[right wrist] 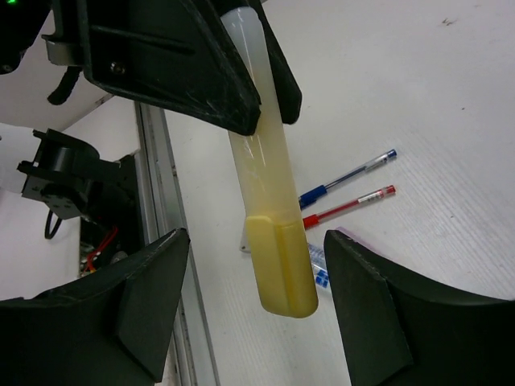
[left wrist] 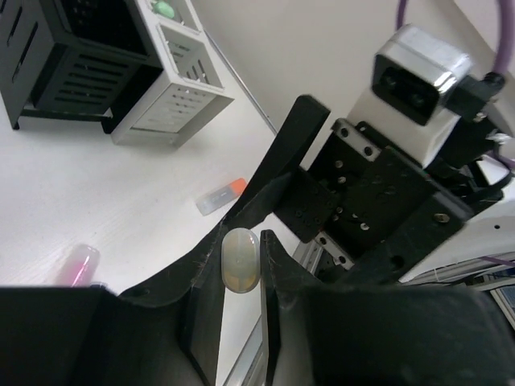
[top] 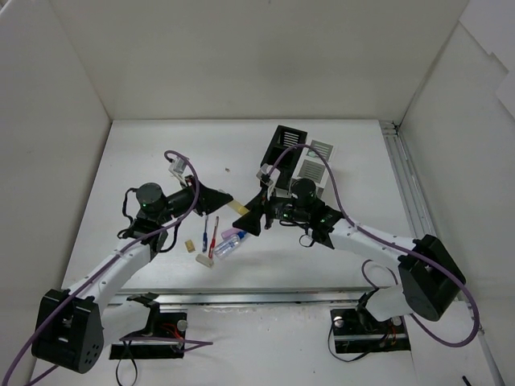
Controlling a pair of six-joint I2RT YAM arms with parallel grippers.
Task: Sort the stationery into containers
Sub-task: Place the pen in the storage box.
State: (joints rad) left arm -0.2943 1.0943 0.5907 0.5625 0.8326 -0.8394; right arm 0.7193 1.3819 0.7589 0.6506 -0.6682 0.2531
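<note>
My left gripper (top: pixel 228 201) is shut on a yellow stick (top: pixel 240 207) and holds it above the table. In the left wrist view the stick's pale rounded end (left wrist: pixel 240 260) is pinched between the jaws. My right gripper (right wrist: pixel 257 310) is open, its fingers (right wrist: pixel 149 297) on either side of the stick's yellow end (right wrist: pixel 280 265), not touching it. On the table below lie a blue pen (right wrist: pixel 348 176), a red pen (right wrist: pixel 348 206), a pink marker (top: pixel 232 234) and a clear blue-capped tube (top: pixel 224 246). The black container (top: pixel 287 142) and the white container (top: pixel 315 165) stand at the back right.
A beige eraser (top: pixel 190 245) lies left of the pens and a white eraser (top: pixel 204 260) in front of them. A small clear item with an orange end (left wrist: pixel 221 195) lies on the table near the containers (left wrist: pixel 173 96). A metal rail (top: pixel 265 295) runs along the table's near edge.
</note>
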